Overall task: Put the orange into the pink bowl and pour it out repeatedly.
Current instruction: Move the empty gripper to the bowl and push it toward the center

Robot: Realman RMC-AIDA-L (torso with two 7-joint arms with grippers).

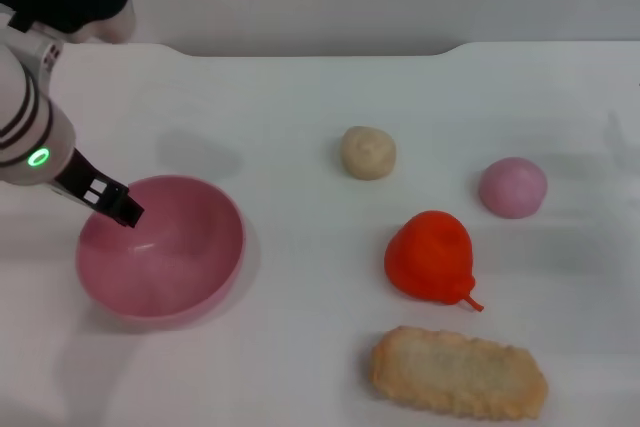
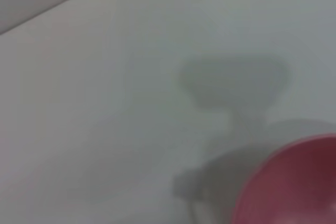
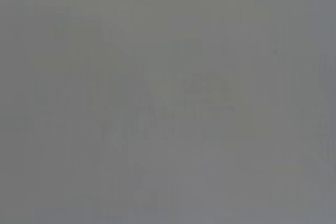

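Now left hand [image 1: 118,205] at pink bowl [image 1: 190,277] rim; orange [image 1: 430,255] well apart

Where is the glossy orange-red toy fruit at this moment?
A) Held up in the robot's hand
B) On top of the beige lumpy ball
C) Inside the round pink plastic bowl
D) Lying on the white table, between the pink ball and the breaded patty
D: the glossy orange-red toy fruit lies on the white table, and the round pink plastic bowl near the left hand is empty.
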